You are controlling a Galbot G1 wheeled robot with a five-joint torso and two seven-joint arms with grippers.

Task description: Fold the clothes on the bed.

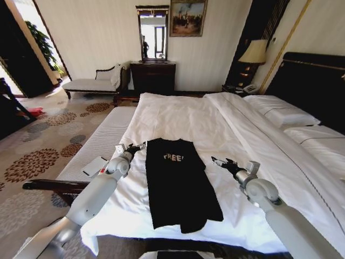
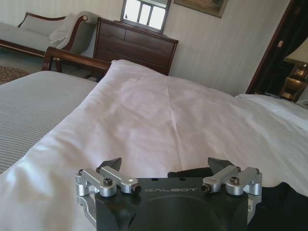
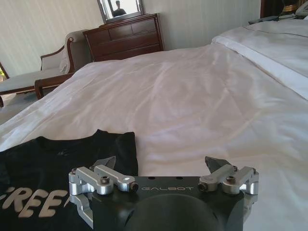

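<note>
So the black T-shirt is lying flat on the bed, near the foot edge, still spread out at its full width with the "FREE" lettering facing up. Both arms are hovering on either side of its collar end — the left gripper just beside the top left corner, the right gripper a bit off the right edge. Both are sitting with jaws spread wide and holding nothing. I'm guessing they're flanking it like that so each can pinch a top corner and bring the shirt over lengthwise — sleeves aren't tucked in yet.
</note>
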